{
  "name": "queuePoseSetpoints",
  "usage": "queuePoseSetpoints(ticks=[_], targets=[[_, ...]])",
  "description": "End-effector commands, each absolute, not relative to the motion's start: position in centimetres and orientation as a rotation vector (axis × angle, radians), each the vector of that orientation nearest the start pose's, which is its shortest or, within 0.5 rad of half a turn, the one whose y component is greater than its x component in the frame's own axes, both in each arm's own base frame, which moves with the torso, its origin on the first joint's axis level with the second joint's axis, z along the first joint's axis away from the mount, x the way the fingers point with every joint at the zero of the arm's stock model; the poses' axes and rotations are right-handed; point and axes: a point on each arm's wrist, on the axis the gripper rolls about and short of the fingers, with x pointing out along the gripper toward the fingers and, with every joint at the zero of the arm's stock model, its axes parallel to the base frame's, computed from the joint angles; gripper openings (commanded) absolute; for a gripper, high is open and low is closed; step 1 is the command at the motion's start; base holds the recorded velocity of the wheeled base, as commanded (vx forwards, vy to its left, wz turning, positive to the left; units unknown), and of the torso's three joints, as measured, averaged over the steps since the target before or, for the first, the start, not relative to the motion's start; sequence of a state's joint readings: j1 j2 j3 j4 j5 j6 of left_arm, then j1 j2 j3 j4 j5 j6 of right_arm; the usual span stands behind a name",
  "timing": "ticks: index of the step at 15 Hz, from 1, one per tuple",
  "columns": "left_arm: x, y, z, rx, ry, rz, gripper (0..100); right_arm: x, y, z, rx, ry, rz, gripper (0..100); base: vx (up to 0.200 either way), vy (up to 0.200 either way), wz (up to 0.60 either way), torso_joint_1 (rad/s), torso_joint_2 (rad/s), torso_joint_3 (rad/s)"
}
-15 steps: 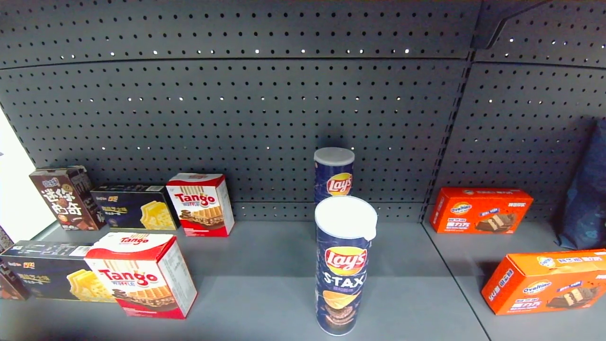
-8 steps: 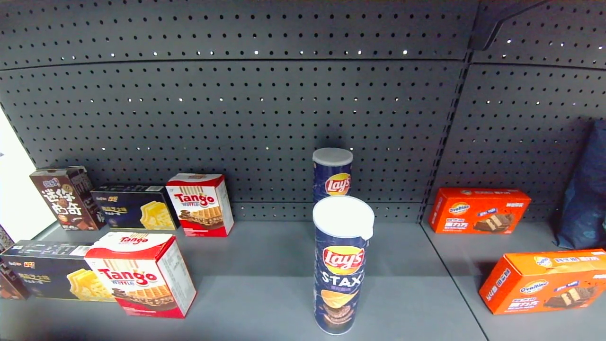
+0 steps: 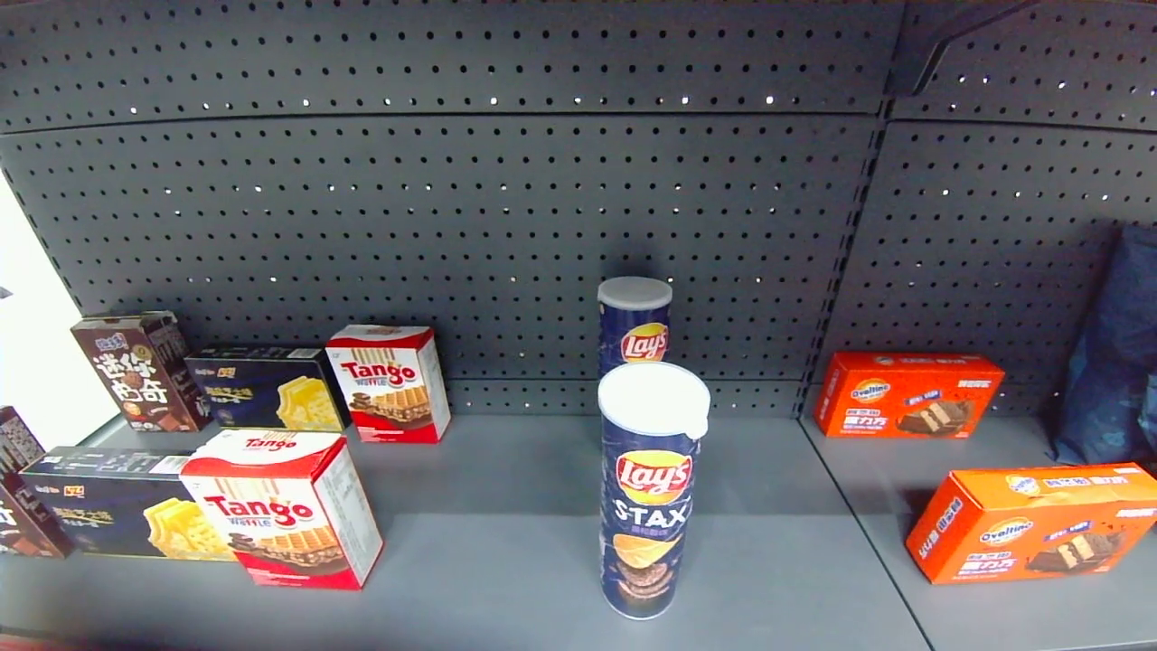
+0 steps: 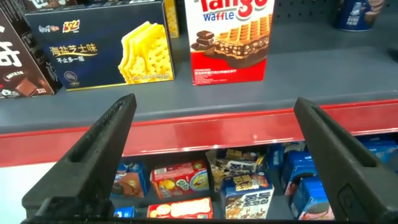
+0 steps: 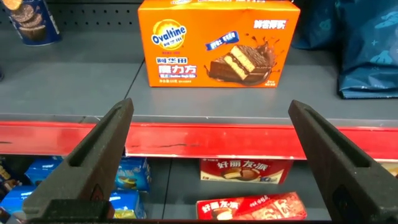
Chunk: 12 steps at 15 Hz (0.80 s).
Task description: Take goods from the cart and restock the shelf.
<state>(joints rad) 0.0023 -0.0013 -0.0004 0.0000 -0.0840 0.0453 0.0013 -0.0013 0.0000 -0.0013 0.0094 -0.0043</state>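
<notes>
Stocked shelf (image 3: 506, 542), both grippers empty.
Chip can (image 3: 653, 488) stands mid-frame, boxes lower left and right; left gripper (image 4: 211, 165) and right gripper (image 5: 208, 165) hang wide open.

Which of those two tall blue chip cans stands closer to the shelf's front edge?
The front chip can, its whole label showing; the rear chip can stands directly behind it near the pegboard, lower half hidden.

On the grey shelf (image 3: 506, 551), a tall blue chip can (image 3: 649, 506) stands upright with a second can (image 3: 635, 325) directly behind it, a red-and-white wafer box (image 3: 289, 520) and a dark biscuit box (image 3: 99, 506) left of it, and an orange box (image 3: 1030, 524) right of it.
</notes>
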Motion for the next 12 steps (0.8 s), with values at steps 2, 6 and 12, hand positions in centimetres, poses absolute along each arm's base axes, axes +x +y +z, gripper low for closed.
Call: queuePoseSetpoints(ticks=[2,6,12], targets=[[-2.30,-0.19,7.59,0.046,-0.003,-0.080,100,-2.28,0.02,7.56,-0.005,-0.002,0.012,100,0.000,0.000,0.00,0.000,0.00,0.000],[-2.29,-0.20,7.55,0.044,-0.002,-0.081,100,-2.28,0.02,7.56,-0.003,-0.002,0.011,100,0.000,0.000,0.00,0.000,0.00,0.000],[-2.30,-0.19,7.59,0.046,-0.003,-0.083,100,-2.28,0.02,7.56,-0.005,-0.002,0.011,100,0.000,0.000,0.00,0.000,0.00,0.000]])
